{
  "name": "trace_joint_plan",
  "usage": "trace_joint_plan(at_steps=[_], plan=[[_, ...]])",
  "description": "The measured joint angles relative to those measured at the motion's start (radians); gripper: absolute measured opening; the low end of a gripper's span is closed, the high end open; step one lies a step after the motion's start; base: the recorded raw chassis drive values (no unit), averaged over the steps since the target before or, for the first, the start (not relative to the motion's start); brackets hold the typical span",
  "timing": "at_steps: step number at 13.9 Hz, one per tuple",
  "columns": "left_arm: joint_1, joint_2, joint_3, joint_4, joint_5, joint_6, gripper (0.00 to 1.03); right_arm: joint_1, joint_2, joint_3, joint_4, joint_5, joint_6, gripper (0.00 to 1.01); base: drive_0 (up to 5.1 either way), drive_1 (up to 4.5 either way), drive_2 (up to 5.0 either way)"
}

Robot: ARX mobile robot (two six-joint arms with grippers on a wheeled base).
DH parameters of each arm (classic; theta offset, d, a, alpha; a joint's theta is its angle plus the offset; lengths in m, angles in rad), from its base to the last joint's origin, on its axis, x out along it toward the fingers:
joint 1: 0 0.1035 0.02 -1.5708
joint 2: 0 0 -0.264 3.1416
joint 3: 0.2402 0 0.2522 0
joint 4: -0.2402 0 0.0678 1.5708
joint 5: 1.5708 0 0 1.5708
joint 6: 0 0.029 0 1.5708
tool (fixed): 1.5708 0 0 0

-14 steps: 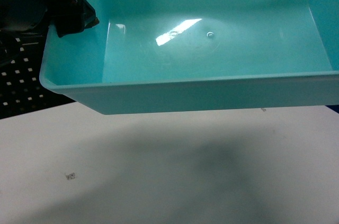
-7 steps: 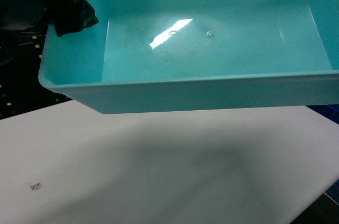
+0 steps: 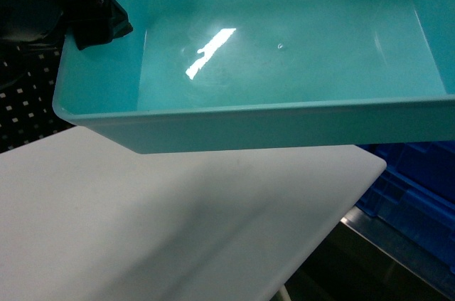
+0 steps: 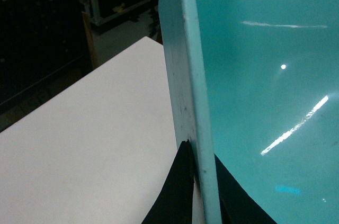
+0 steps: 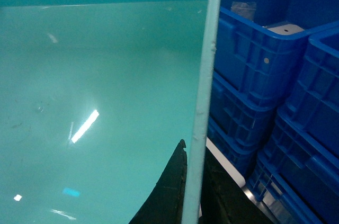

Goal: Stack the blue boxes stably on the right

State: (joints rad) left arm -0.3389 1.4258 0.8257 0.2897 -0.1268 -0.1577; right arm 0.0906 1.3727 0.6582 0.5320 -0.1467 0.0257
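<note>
**Operator:** Head view: which step is in hand?

**Technician:** The transport step, by judgement. The turquoise tub [image 3: 284, 66] is held clear above the white table [image 3: 178, 230], its shadow falling on the tabletop. The left gripper [image 3: 96, 13] sits at the tub's upper-left corner. Ribbed blue crates [image 3: 419, 187] show past the table's right edge, lower down. The right gripper is not visible in this view.

**Operator:** Left wrist view?

**Technician:** The left gripper [image 4: 197, 192] is clamped on the tub's left wall: one dark finger outside, one inside, rim between them. The table lies below and beside it.

**Operator:** Right wrist view?

**Technician:** The right gripper [image 5: 193, 192] likewise pinches the tub's right wall, a finger on each face. The stacked ribbed crates [image 5: 265, 60] stand just beyond that wall.

**Operator:** What does the next move call for?

**Technician:** The royal-blue crates appear in the head and right wrist views, but the target is not confirmed. The move should carry the tub rightward with both arms level and matched, then lower it squarely so the rim seats evenly. Uneven release risks a tilted stack.
</note>
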Motion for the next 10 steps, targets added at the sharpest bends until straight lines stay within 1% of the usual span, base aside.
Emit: trace_joint_plan(at_steps=[10], plan=[[0.0, 0.0, 0.0, 0.0, 0.0, 0.0, 0.02, 0.0, 0.0, 0.0, -0.001, 0.0, 0.0, 0.07, -1.6, -1.56, -1.6]])
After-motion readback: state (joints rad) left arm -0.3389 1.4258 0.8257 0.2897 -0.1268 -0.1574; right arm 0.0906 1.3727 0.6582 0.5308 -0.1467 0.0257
